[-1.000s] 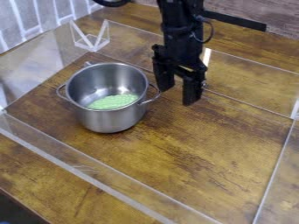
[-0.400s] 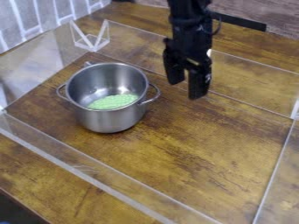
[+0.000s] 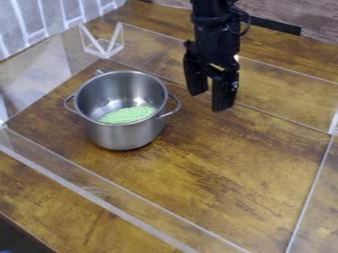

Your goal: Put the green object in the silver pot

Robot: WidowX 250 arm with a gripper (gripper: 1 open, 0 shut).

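Note:
The silver pot (image 3: 122, 109) stands on the wooden table, left of centre, with a loop handle on each side. Inside it, flat on the bottom, lies the light green object (image 3: 126, 116). My black gripper (image 3: 211, 91) hangs above the table just right of the pot's rim, pointing down. Its two fingers stand apart and hold nothing, so it is open.
A clear plastic barrier (image 3: 158, 203) runs along the front and left of the work area. A small clear wire-like stand (image 3: 101, 42) sits at the back left. Bare wooden tabletop (image 3: 238, 168) stretches to the right and in front of the pot.
The gripper has risen and shifted a little to the right, away from the pot. Pot and green object have not moved.

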